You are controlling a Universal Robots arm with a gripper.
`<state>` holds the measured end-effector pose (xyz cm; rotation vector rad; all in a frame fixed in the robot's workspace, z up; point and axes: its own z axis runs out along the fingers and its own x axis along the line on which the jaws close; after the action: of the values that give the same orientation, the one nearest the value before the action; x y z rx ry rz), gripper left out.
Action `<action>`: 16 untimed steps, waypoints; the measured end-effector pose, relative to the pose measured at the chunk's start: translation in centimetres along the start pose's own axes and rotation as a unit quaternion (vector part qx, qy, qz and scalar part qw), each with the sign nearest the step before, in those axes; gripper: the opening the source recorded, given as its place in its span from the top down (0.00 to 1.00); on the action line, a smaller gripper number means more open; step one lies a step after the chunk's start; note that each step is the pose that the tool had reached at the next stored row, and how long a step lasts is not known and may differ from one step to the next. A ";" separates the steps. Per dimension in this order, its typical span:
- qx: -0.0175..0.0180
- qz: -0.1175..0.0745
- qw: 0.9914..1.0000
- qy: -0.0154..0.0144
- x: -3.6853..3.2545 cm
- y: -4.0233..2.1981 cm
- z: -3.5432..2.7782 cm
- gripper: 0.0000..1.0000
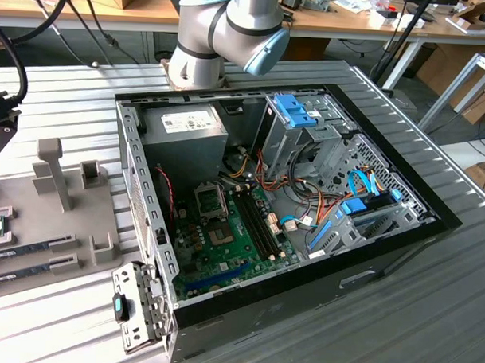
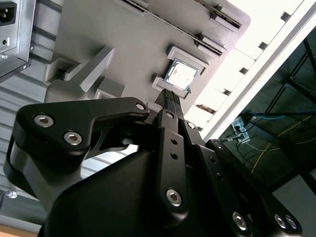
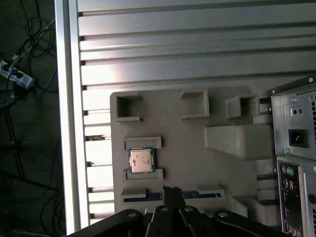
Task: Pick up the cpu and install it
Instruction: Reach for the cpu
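Exterior view: I look steeply down into the computer case (image 1: 306, 192). Both wrist views share the grey tray (image 3: 187, 168) (image 2: 128, 39) and the cpu (image 3: 141, 161) (image 2: 179, 75).

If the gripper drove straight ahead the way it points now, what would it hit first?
Probably the grey holder tray, right by the cpu in its pocket. In the second wrist view the gripper lines up with the cpu's near edge, but depth is unclear, so it could touch either first.

open PC case (image 1: 318, 292) | grey fixture tray (image 3: 182, 158) | slatted table (image 3: 173, 54)
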<state>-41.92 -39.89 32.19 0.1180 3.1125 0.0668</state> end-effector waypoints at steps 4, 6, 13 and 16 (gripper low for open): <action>0.000 0.000 1.000 0.000 0.00 -0.01 0.23 0.89; 0.000 0.000 1.000 0.000 0.01 -0.02 0.32 0.89; 0.000 0.000 1.000 0.000 0.03 0.07 0.69 0.89; 0.000 0.000 1.000 0.000 0.05 0.35 0.80 0.89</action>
<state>-41.92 -39.51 31.40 0.1179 3.1125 0.0653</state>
